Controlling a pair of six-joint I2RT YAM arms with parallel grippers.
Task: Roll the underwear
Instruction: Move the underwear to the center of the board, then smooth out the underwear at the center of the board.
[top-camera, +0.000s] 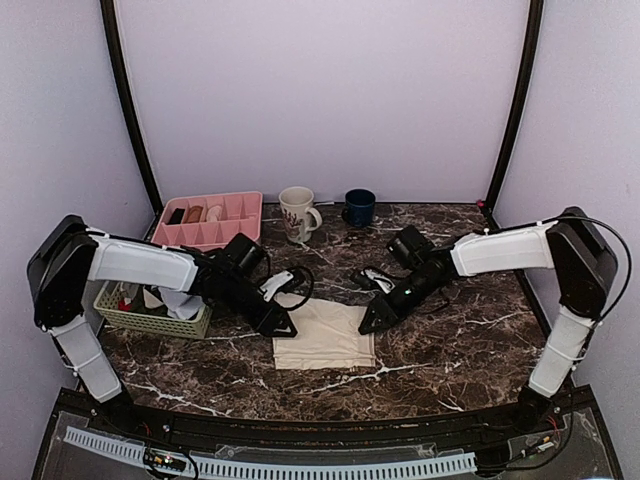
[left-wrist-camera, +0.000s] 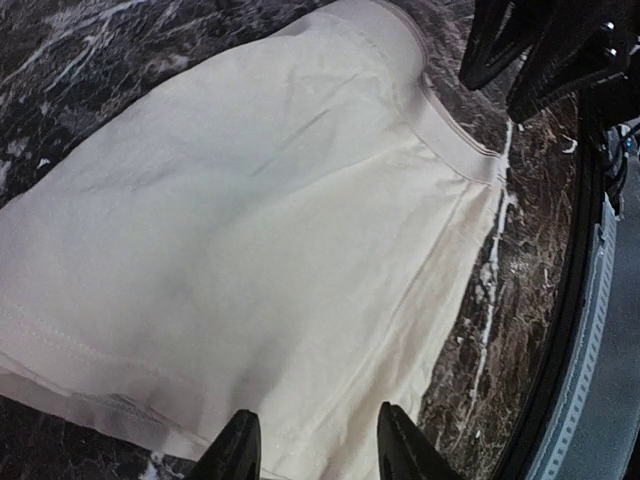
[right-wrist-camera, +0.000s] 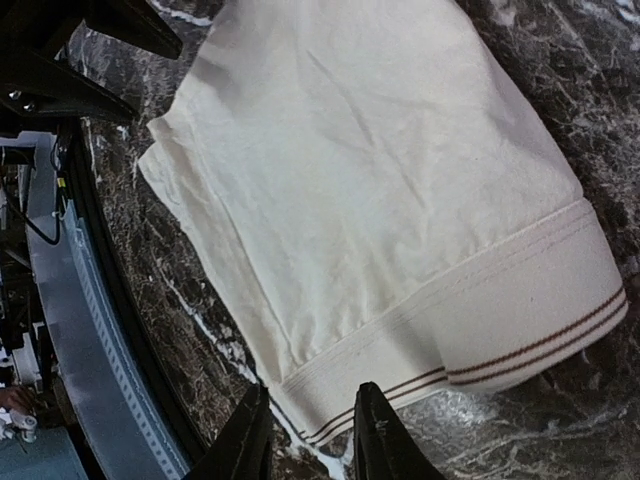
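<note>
**marbletop_fan:** Dark marble table (top-camera: 450, 350), lilac walls all round. The cream underwear (top-camera: 322, 335) lies spread flat near the front middle, right between the two arms.

**yam_watcher:** Yep. The left tool (left-wrist-camera: 318, 455) is low over one edge of it, fingers partly open, with fabric showing in the gap. The right tool (right-wrist-camera: 310, 448) sits at the waistband end, the one with the thin brown stripes. Its fingers are apart too, straddling the band's corner, and neither tool looks clamped on the cloth.

**marbletop_fan:** At the back there's a pink divided tray (top-camera: 205, 222), a cream printed mug (top-camera: 297, 213) and a dark blue cup (top-camera: 359, 207) near it. A green basket (top-camera: 150, 318) sits on the left, under the left arm.
</note>
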